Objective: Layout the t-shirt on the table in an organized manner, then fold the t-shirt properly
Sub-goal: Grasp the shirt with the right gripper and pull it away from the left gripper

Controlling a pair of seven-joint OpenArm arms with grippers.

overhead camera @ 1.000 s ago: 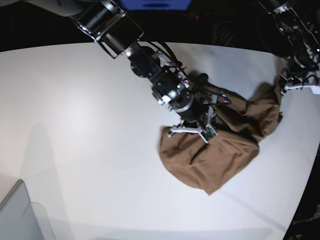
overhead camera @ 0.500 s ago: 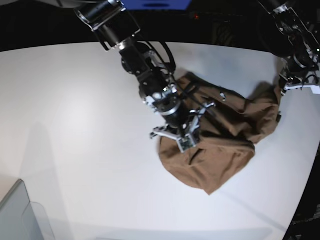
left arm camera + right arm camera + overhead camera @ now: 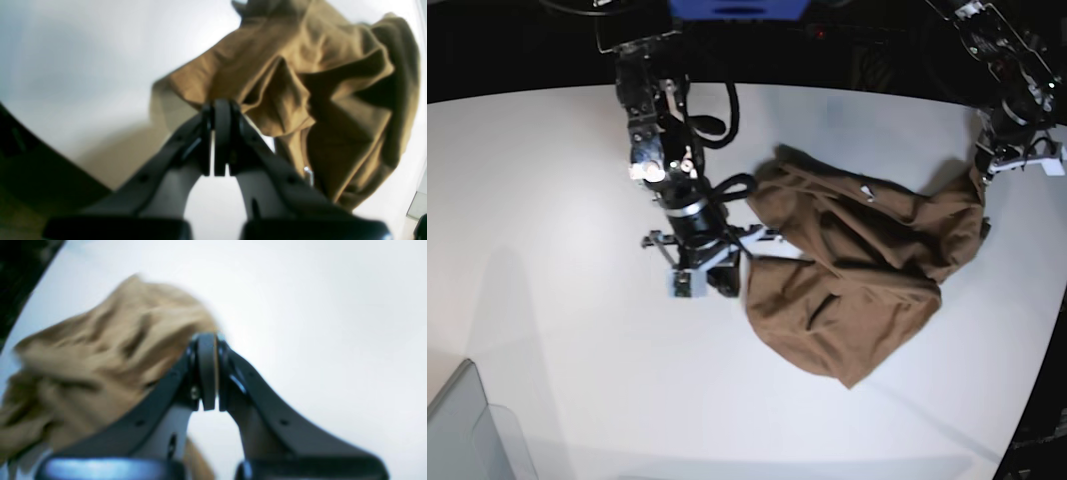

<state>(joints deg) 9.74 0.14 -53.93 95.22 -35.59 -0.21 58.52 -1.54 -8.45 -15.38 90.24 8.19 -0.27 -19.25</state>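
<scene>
The tan-brown t-shirt (image 3: 857,290) lies crumpled right of centre on the white table (image 3: 557,220). Its right end rises to my left gripper (image 3: 987,172), which is shut on that edge near the table's far right rim. The left wrist view shows the left gripper (image 3: 218,110) with both fingers pressed together and the t-shirt (image 3: 333,83) hanging in folds from their tips. My right gripper (image 3: 732,275) is at the shirt's left edge. In the right wrist view the right gripper (image 3: 210,340) is shut, with the blurred t-shirt (image 3: 100,350) running from its tips down to the left.
A grey translucent bin (image 3: 462,430) sits at the front left corner. The table's curved back edge runs along the top. The right arm's dark links reach down from the back over the table's middle. A tiny pale tag (image 3: 864,190) shows on the shirt's top.
The right arm swung left from over the shirt's middle to its left edge, and its jaws closed. The shirt's upper left part is now uncovered. The left arm held still.
</scene>
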